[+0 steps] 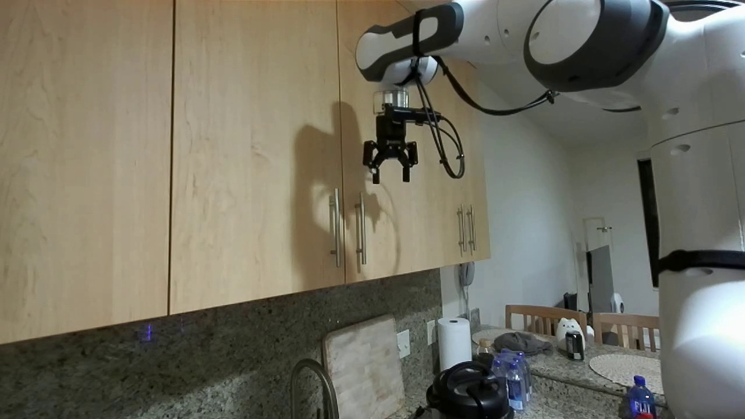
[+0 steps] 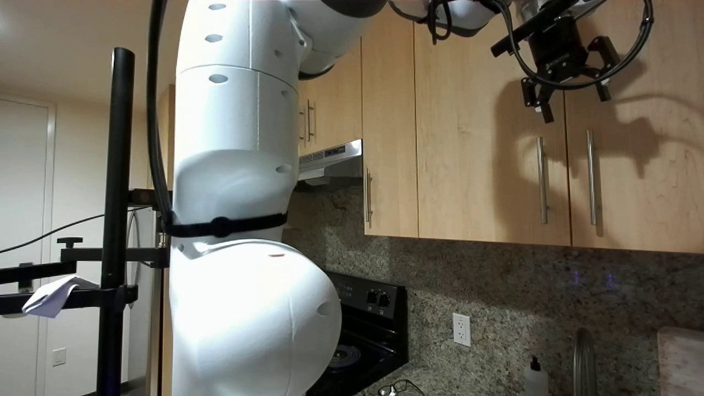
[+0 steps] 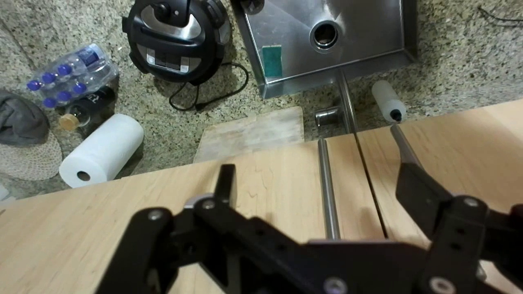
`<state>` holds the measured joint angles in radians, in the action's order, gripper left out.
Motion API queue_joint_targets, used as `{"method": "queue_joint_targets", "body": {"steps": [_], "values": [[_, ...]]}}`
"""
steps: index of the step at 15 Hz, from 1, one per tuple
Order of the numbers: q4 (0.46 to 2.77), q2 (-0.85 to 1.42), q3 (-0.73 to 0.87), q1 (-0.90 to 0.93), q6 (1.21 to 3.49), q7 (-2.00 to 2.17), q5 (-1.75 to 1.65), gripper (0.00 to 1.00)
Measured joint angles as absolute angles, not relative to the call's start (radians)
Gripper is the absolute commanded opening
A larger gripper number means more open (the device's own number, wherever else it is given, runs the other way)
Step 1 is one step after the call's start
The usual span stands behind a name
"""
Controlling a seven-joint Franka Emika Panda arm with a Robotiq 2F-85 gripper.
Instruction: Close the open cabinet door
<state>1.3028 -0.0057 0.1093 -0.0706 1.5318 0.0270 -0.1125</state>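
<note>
The cabinet door [image 1: 419,233] is a tall light-maple upper door. It stands flush with the door beside it, and its white inner face does not show. Its slim silver bar handle [image 1: 362,228] is upright near its left edge. In an exterior view the door [image 2: 660,220] and its handle [image 2: 591,177] are at the right. My gripper [image 1: 391,174] points down in front of the cabinet front, above the handle's level; it also shows in an exterior view [image 2: 576,104]. In the wrist view the gripper [image 3: 318,169] has its fingers wide apart, with nothing held; the handle [image 3: 329,192] shows beyond them.
The matching door [image 1: 256,174] with its handle near the right edge adjoins on the left. A wood door without a visible handle [image 1: 81,174] is further left. Below are a cutting board [image 1: 364,366], black cooker [image 1: 468,387], paper towel roll [image 1: 454,343], faucet [image 2: 584,357] and sink [image 3: 367,28].
</note>
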Motion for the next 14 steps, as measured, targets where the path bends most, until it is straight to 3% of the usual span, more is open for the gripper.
{"method": "queue_joint_targets", "body": {"steps": [14], "values": [[1.758,-0.264,0.114,-0.086,1.518,0.027,-0.145,1.0]]}}
